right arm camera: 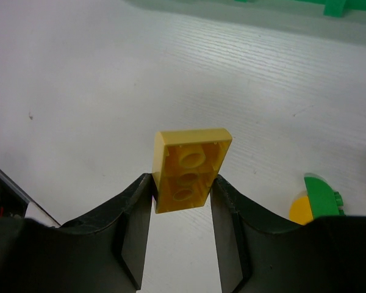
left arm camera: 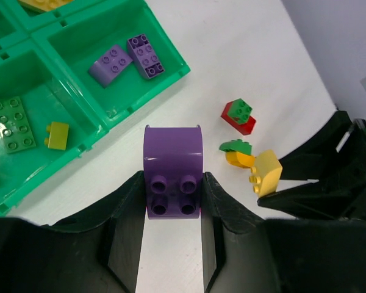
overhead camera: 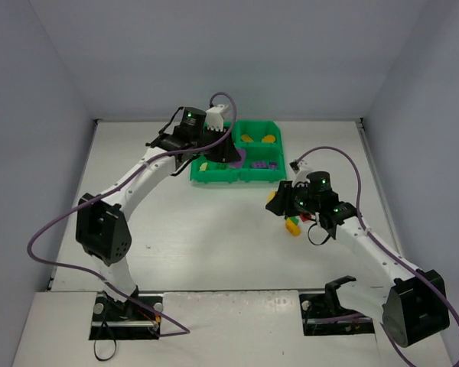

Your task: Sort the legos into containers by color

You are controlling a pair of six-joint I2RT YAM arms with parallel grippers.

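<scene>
Nearest the arm bases, the right gripper (right arm camera: 182, 183) was closed on a yellow brick (right arm camera: 189, 168). It pinched the two long sides near one end, so the hollow underside faced the wrist camera and the piece sat slightly askew above the bare table (right arm camera: 79, 91). A brick like this was judged light, rigid and slick-walled. Held so close to one end it might pivot, so a hold across the flat sides at mid-length would suit better. Just beside it on the table lay the unsorted pieces: a red brick capped with green (left arm camera: 239, 117) and a green-and-yellow pair (left arm camera: 236, 151). Their flat sides looked the safest places to take hold, rather than studs or rounded faces. Farther out, the left gripper (left arm camera: 174, 189) clamped a purple brick (left arm camera: 173, 165) with a curved back. It held the flat sides at the studded end, hanging near the front wall of the green tray (left arm camera: 134, 107). Beyond that wall, two purple bricks (left arm camera: 128, 58) lay in one compartment and a green plate (left arm camera: 13, 124) in the next.
</scene>
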